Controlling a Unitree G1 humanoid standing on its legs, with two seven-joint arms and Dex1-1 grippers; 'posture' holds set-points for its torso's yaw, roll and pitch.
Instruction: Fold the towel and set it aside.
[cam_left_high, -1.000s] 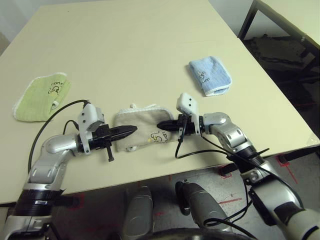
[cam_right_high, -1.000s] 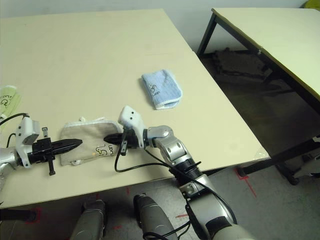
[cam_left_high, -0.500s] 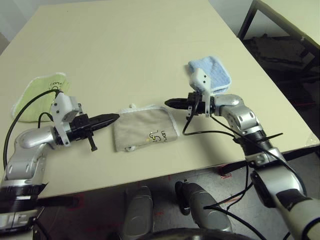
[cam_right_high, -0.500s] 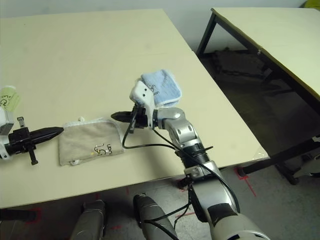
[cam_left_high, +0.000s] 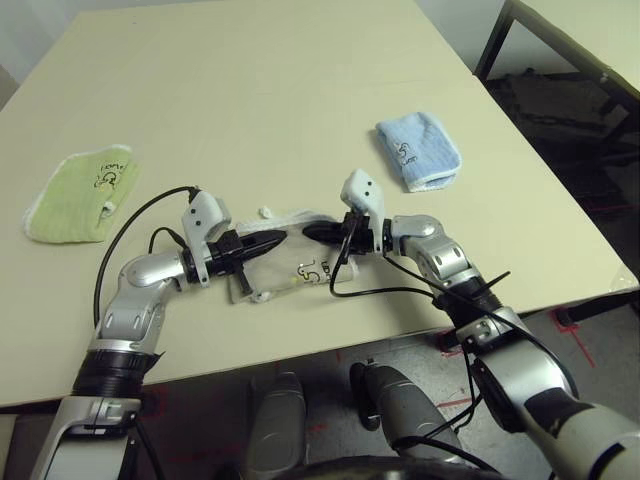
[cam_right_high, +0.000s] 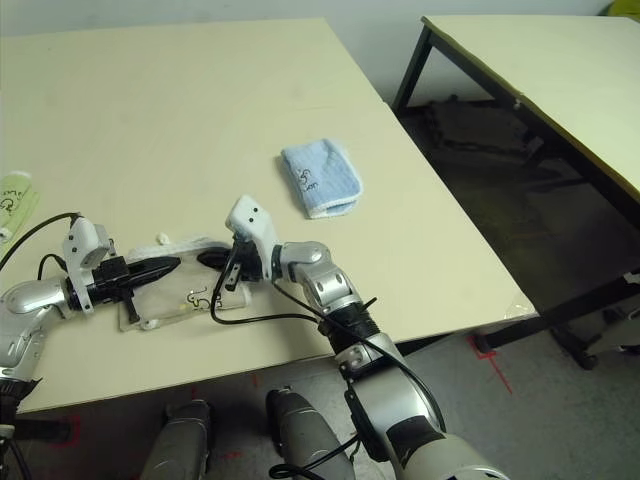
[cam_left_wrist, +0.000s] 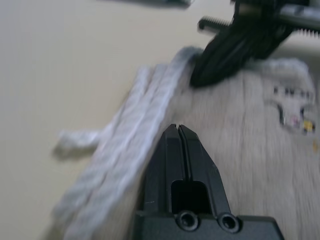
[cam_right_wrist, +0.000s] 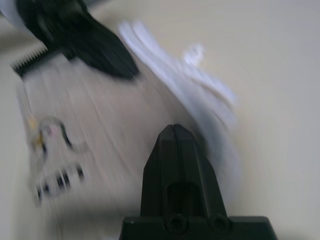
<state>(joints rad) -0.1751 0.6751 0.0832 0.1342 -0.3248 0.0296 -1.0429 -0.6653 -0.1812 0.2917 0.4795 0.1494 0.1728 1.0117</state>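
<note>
Two sets of fingers: left fingers (cam_left_high: 283, 239) and right fingers (cam_left_high: 306, 233) both pressed together, holding nothing, tips facing each other over the towel's far edge.
Towel: beige towel (cam_left_high: 290, 271) lies folded near the bench's (cam_left_high: 260, 100) front edge.
Green cloth (cam_left_high: 80, 195): left of towel.
Blue cloth (cam_left_high: 418, 150): right of towel, farther back.

Three folded towels lie on the table (cam_left_high: 260, 90): one beige towel (cam_left_high: 300, 268) near the front edge; one light-green towel (cam_left_high: 75, 197) at the left; one light-blue towel (cam_left_high: 420, 150) at the far right; two grippers, the left gripper (cam_left_high: 283, 240) and the right gripper (cam_left_high: 306, 234); a second table (cam_right_high: 560, 70) stands far right.
</note>
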